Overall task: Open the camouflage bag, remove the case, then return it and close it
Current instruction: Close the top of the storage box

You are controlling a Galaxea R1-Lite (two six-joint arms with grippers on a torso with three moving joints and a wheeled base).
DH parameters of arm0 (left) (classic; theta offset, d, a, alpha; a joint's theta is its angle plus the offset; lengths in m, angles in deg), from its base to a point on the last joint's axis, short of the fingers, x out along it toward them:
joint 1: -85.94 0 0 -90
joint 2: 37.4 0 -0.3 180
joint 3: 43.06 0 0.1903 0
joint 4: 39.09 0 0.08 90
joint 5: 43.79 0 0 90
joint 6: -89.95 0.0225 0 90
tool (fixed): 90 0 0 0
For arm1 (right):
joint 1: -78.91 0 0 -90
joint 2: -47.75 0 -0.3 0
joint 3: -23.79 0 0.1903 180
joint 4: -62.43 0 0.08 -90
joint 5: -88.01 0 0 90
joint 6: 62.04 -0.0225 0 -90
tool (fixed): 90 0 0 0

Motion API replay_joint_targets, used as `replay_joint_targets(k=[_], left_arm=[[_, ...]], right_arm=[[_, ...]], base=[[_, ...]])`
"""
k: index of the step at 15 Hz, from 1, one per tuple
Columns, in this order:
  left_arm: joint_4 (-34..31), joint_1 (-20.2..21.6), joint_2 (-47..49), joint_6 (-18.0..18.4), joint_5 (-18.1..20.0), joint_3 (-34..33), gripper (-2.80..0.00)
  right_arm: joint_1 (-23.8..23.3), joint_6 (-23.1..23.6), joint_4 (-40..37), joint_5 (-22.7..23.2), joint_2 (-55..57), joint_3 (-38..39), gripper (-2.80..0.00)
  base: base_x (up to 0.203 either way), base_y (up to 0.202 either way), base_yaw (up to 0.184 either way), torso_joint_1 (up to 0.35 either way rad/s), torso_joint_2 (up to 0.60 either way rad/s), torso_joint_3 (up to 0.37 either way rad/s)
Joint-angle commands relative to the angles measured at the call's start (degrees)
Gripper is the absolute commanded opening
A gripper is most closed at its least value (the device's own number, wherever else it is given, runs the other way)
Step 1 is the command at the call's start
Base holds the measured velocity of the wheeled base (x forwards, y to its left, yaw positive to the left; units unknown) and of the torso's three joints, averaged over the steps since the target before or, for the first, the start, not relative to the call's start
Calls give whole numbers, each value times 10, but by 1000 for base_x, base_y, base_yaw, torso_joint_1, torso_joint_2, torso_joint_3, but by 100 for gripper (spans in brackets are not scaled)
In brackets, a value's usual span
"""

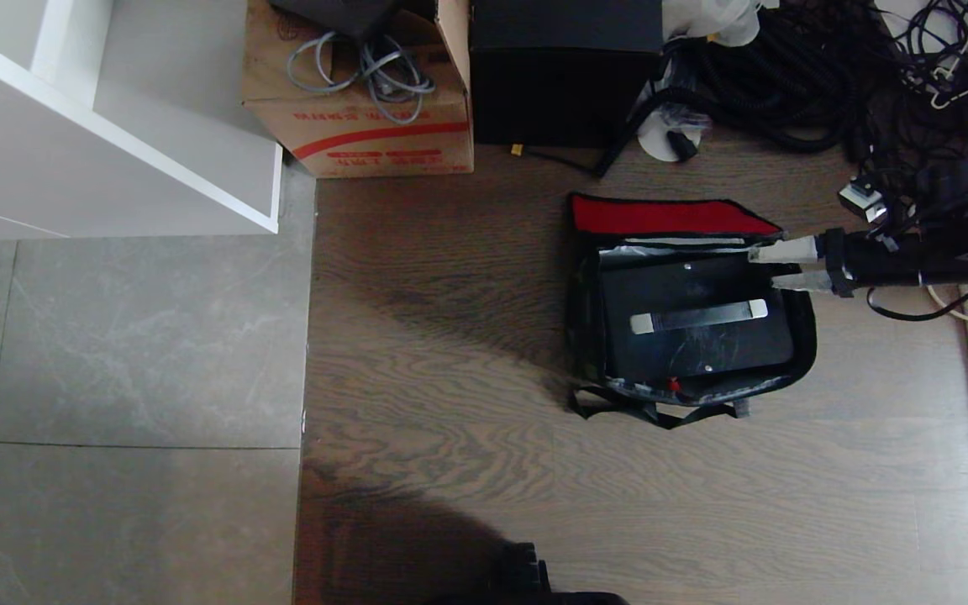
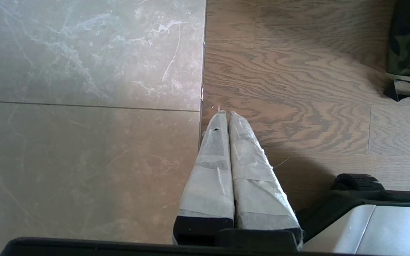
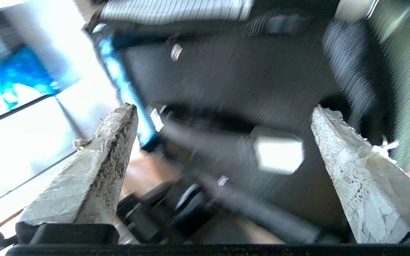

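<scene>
Brown wood-grain plank floor fills the centre and right; grey marbled stone tiles lie lower left (seam between them), white shelving unit upper left.

A lab storeroom: wood floor beside tile, cardboard box of wires, cable heaps

You can read nothing here; the red print on the cardboard box, top, just left of centre, is illegible.
</scene>
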State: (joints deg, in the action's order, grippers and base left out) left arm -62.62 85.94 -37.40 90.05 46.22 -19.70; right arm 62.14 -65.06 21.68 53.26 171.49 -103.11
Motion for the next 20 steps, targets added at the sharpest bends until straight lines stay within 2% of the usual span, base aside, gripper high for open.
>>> replay_joint_targets(k=[1, 4, 6, 8, 9, 11, 12, 14, 15, 19, 20], left_arm=[[0, 0, 0, 0, 0, 0, -280], [0, 0, 0, 0, 0, 0, -280], [0, 0, 0, 0, 0, 0, -280], [0, 0, 0, 0, 0, 1, -280], [0, 0, 0, 0, 0, 0, -280], [0, 0, 0, 0, 0, 0, -280], [0, 0, 0, 0, 0, 1, -280], [0, 0, 0, 0, 0, 0, -280], [0, 0, 0, 0, 0, 0, -280], [0, 0, 0, 0, 0, 0, -280], [0, 0, 0, 0, 0, 0, -280]], right_arm=[[0, 2, -6, 15, -44, 27, 0], [2, 1, -35, 110, -109, 63, 0], [2, 1, -41, 125, -117, 61, 0], [-3, -1, -38, 98, -77, 23, 0], [-5, -12, -36, 60, -50, -8, 0], [-8, -79, -3, -46, 5, -69, 0], [-9, -110, 59, -65, 18, -75, 0], [-14, -189, 116, -72, 30, -79, 0], [-16, -204, 124, -72, 33, -81, 0], [-16, -208, 137, -80, 63, -80, 0], [-15, -225, 147, -81, 70, -80, 0]], base=[[0, 0, 0, 0, 0, 0], [0, 0, 0, 0, 0, 0], [0, 0, 0, 0, 0, 0], [0, 0, 0, 0, 0, 0], [0, 0, 0, 0, 0, 0], [0, 0, 0, 0, 0, 0], [0, 0, 0, 0, 0, 0], [0, 0, 0, 0, 0, 0], [0, 0, 0, 0, 0, 0], [0, 0, 0, 0, 0, 0], [0, 0, 0, 0, 0, 0]])
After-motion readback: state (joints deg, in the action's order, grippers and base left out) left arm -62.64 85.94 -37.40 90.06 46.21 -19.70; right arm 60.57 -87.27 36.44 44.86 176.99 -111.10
